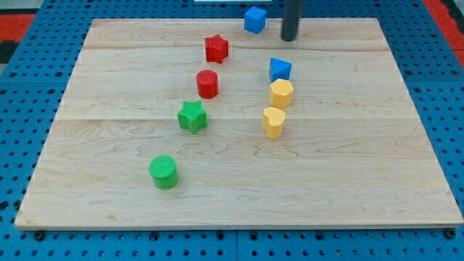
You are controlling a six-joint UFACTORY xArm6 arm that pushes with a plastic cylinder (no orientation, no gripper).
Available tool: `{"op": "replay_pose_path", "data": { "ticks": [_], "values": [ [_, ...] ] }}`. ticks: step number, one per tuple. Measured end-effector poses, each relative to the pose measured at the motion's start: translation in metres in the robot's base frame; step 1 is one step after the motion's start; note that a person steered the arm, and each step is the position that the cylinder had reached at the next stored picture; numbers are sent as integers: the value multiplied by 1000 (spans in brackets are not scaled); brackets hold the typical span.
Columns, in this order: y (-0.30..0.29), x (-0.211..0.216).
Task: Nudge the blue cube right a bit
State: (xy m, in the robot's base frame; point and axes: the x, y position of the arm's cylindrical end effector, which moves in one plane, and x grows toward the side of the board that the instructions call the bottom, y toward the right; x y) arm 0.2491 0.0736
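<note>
The blue cube point(254, 19) sits at the top edge of the wooden board point(362, 181), near the view's top centre. My tip point(289, 38) is the lower end of a dark rod coming down from the view's top. It stands just right of the blue cube and slightly lower in the view, with a small gap between them. A second blue block point(280, 69), wedge-like, lies below my tip.
A red star point(216, 48) and a red cylinder point(207, 83) lie left of centre. A yellow hexagonal block point(281, 93) and a yellow heart point(273, 122) sit below the blue wedge. A green star point(192, 117) and a green cylinder point(164, 172) lie lower left.
</note>
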Motion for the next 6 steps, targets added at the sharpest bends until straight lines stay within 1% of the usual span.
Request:
{"op": "replay_pose_path", "data": {
  "ticks": [1,2,3,4,6],
  "values": [
    [-75,1],
    [-144,-8],
    [-135,-47],
    [-124,-57],
    [-93,-56]
  ]
}}
